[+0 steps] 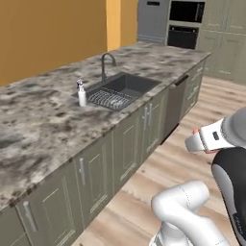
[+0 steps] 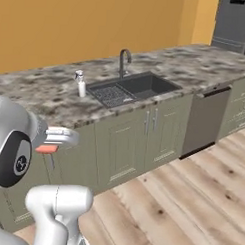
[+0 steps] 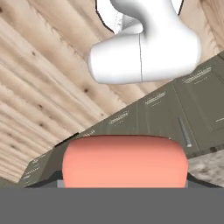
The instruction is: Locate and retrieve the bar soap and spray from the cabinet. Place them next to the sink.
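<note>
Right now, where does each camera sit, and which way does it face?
Left base view: behind the arm's left, facing the sink; white arm lower right.
Right base view: behind its right, facing the counter front; arm lower left, gripper holding the bar soap.
Hand view: on the hand, facing the floor past the soap.
Base views share the sink and spray.

The long mottled grey-brown stone countertop (image 1: 43, 120) looked polished, beside a matt dark grey rectangular sink (image 1: 126, 86) with a dark metal gooseneck faucet (image 1: 106, 62). The pale plank wood floor (image 2: 192, 197) showed grain. The smooth matt salmon-pink bar soap (image 3: 124, 161) looked waxy.
</note>
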Tool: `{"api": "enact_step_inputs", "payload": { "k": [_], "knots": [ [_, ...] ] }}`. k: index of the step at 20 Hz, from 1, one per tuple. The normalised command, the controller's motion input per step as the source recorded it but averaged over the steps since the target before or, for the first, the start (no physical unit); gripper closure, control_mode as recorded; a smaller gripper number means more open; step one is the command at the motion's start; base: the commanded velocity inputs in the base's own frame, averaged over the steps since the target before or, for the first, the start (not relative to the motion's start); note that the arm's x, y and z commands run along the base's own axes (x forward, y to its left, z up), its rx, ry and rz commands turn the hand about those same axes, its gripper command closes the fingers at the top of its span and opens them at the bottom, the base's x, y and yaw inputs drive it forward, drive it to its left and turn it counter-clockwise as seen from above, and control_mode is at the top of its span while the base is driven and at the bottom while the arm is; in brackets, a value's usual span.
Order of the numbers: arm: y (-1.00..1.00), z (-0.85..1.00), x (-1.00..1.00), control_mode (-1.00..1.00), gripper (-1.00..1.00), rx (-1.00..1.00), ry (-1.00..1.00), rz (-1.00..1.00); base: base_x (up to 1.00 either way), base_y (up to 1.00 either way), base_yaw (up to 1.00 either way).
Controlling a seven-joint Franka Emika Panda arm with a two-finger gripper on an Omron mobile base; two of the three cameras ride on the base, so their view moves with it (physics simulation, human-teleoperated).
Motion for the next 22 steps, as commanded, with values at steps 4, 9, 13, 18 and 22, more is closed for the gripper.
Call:
{"api": "enact_step_inputs", "payload": {
  "k": [4,9,13,18,22],
  "knots": [
    [0.00,0.00,0.00,1.00,1.00,0.00,0.00,0.00,0.78,0.00,0.24],
    [0.00,0.00,0.00,1.00,1.00,0.00,0.00,0.00,0.99,0.00,0.19],
    [0.00,0.00,0.00,1.00,1.00,0.00,0.00,0.00,0.99,-0.03,0.23],
    [0.00,0.00,0.00,1.00,1.00,0.00,0.00,0.00,0.87,-0.04,0.29],
    [0.00,0.00,0.00,1.00,1.00,0.00,0.00,0.00,0.45,-0.20,0.34]
  ]
}}
